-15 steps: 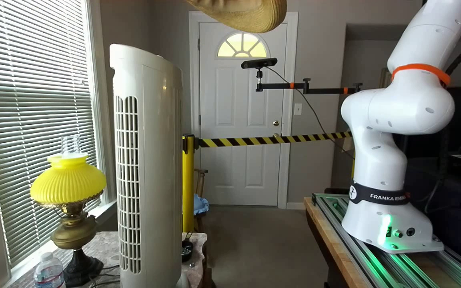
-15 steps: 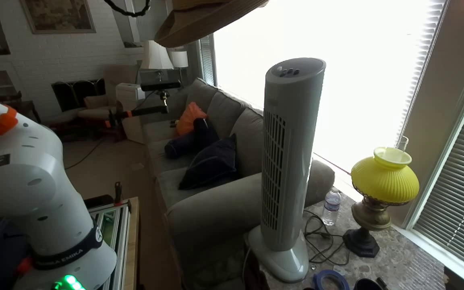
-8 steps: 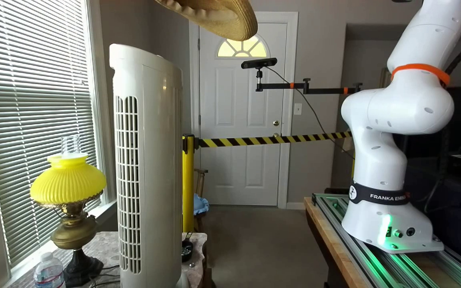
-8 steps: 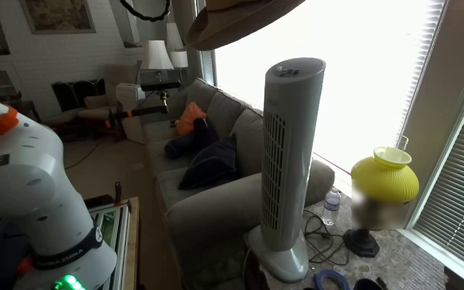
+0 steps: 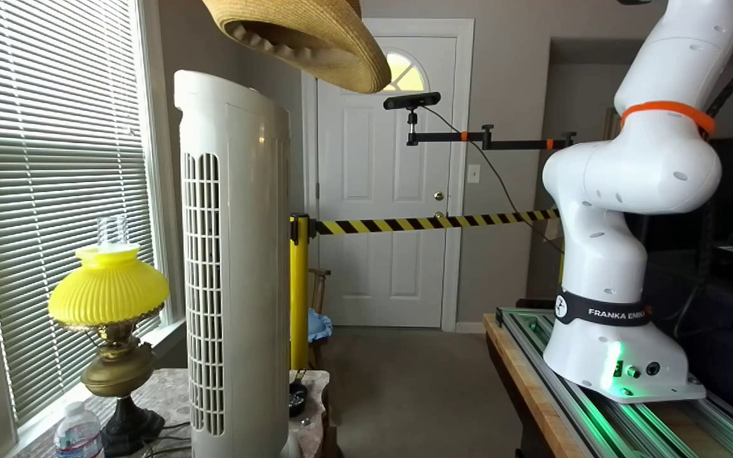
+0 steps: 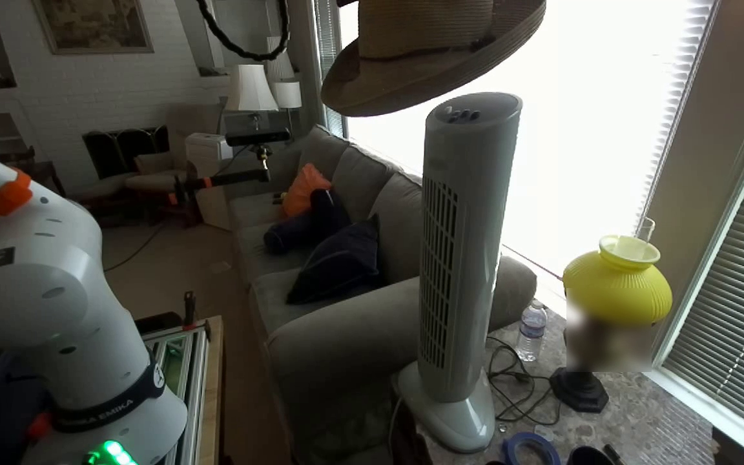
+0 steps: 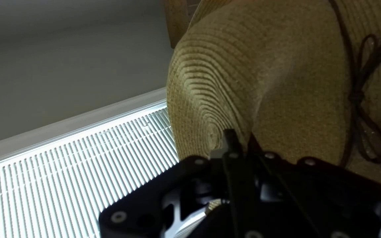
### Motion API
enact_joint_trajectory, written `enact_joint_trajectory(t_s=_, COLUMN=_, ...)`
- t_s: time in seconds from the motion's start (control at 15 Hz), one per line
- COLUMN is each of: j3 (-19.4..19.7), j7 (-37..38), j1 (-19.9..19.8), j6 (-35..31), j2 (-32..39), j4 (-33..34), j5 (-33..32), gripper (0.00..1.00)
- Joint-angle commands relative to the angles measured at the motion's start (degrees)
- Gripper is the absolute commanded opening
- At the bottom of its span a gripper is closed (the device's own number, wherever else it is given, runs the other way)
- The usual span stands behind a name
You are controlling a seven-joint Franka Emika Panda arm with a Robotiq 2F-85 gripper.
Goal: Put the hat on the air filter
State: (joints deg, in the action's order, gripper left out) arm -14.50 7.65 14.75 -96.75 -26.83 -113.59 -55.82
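The tan straw hat [image 5: 303, 19] hangs tilted in the air, above and a little to the right of the white air filter's top. In an exterior view the hat [image 6: 423, 39] is above and to the left of the air filter [image 6: 475, 226], with a gap to its top. The air filter [image 5: 255, 254] stands upright. In the wrist view my gripper [image 7: 242, 140] has its fingers close together on a pinched fold of the hat's crown [image 7: 296, 82]; the fold between them is dark. The gripper is almost wholly out of both exterior views.
A yellow lamp [image 5: 109, 286] and a water bottle [image 6: 531, 332] stand beside the air filter on the stone tabletop [image 6: 656, 413], with cables and blue tape [image 6: 530, 449]. A camera on a bar [image 5: 411, 100] and striped barrier tape [image 5: 430, 223] are behind. A sofa [image 6: 346, 323] is alongside.
The hat has come lower and moved toward the air filter: down and left in an exterior view, down and right in an exterior view. The air filter has not moved.
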Motion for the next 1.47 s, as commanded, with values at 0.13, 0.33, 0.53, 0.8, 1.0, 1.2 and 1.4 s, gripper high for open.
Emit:
enact_joint_trajectory(t_s=0.13, j3=0.2, j7=1.8, j1=-1.1, j6=-3.9, j2=2.1, j4=-1.6, j5=-0.8, gripper=0.02)
enact_joint_trajectory(t_s=0.33, j3=0.3, j7=2.7, j1=-1.7, j6=-4.6, j2=4.1, j4=-1.7, j5=-0.6, gripper=0.02)
enact_joint_trajectory(t_s=0.53, j3=0.2, j7=3.7, j1=-2.1, j6=-5.7, j2=5.9, j4=-1.3, j5=-1.4, gripper=0.02)
enact_joint_trajectory(t_s=0.8, j3=-0.1, j7=5.2, j1=-2.9, j6=-7.5, j2=8.1, j4=-0.4, j5=-3.2, gripper=0.02)
enact_joint_trajectory(t_s=1.0, j3=-0.3, j7=6.4, j1=-3.2, j6=-7.8, j2=9.9, j4=0.3, j5=-6.2, gripper=0.02)
enact_joint_trajectory(t_s=1.2, j3=0.0, j7=7.0, j1=-3.2, j6=-8.0, j2=11.5, j4=1.0, j5=-7.3, gripper=0.02)
enact_joint_trajectory(t_s=1.4, j3=-0.1, j7=7.0, j1=-2.8, j6=-8.6, j2=13.0, j4=1.6, j5=-7.4, gripper=0.02)
